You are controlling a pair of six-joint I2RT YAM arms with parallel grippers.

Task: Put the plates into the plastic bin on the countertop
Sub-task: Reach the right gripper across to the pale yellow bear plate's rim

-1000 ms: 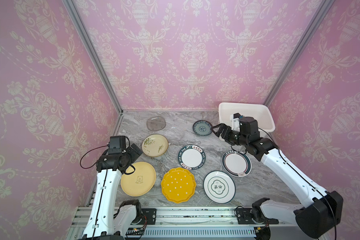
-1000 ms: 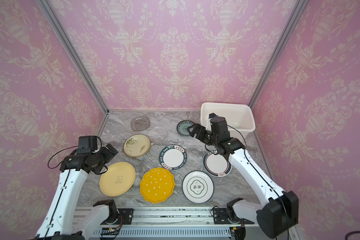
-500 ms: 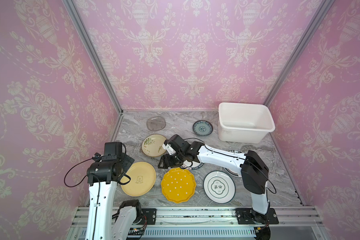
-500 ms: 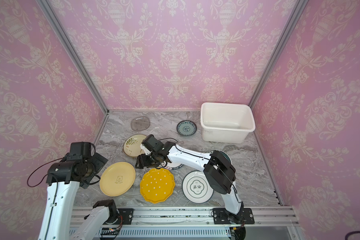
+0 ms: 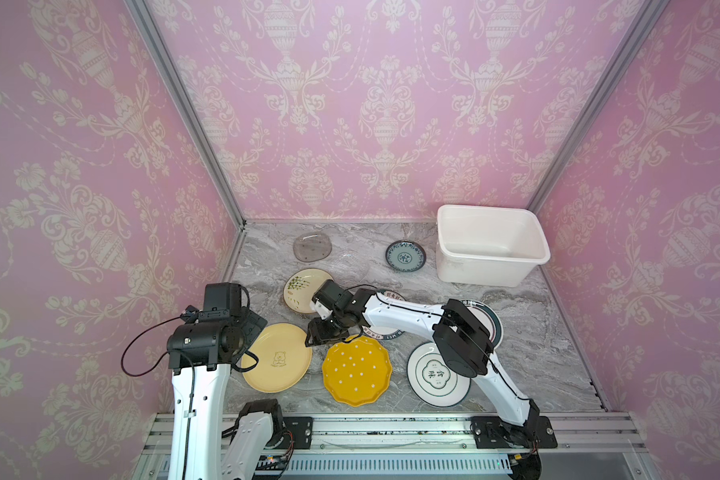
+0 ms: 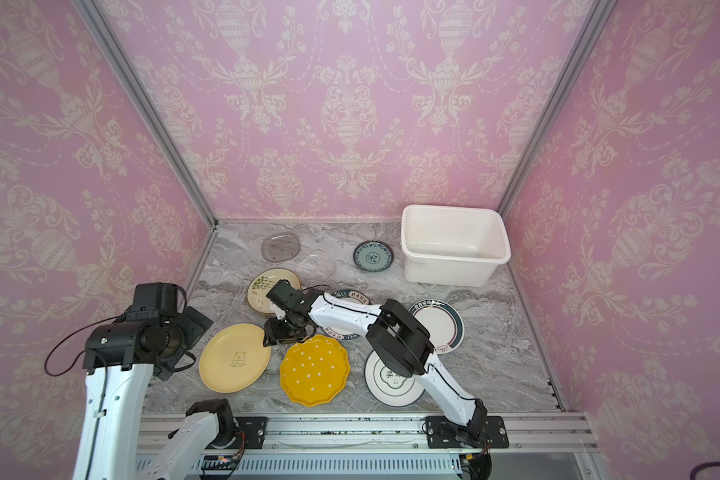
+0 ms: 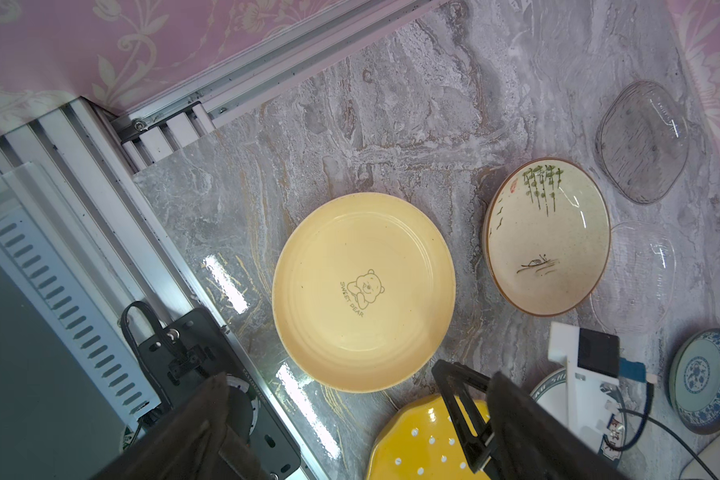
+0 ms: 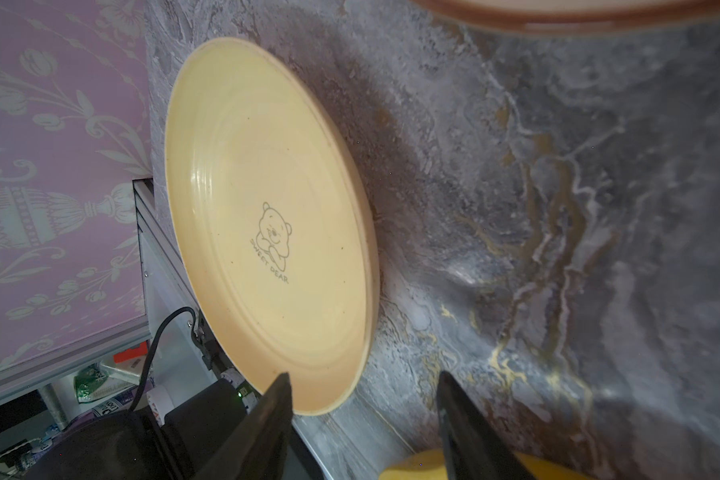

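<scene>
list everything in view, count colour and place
plastic bin: 1, white, back right
countertop: 1, grey marble, under everything
smoky glass plate: 1, grey, back left
clear glass plate: 1, see-through, beside it
blue-patterned plate: 1, blue, left of bin
cream sprig plate: 1, cream, middle left
white dark-rimmed plates: 3, white, under right arm, right of it, front right
pale yellow plate: 1, yellow, front left
yellow dotted plate: 1, yellow, front centre
walls: 3, pink patterned, around countertop
left gripper: 1, black, open, beside pale yellow plate
right gripper: 1, black, half open, behind yellow dotted plate
</scene>
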